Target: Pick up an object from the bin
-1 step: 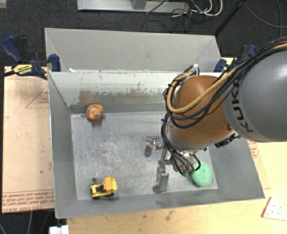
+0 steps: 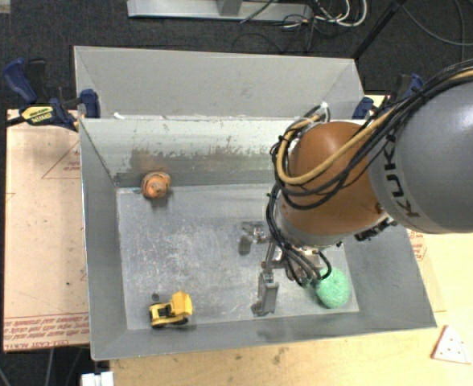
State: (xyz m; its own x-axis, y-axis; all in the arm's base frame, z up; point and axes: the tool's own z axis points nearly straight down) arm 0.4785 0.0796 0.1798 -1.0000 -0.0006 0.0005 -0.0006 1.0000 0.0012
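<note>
My gripper (image 2: 258, 268) hangs spread and empty, being over bare bin (image 2: 188, 248) floor, with the green lump (image 2: 334, 290) just beside it.

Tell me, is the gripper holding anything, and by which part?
Nothing is held. The gripper stands open above the bare floor of the bin; a green lump lies beside it, outside its grasp.

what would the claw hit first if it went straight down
Probably the bare bin floor; nothing lies under the open claw, and the green lump sits off to its side.
</note>
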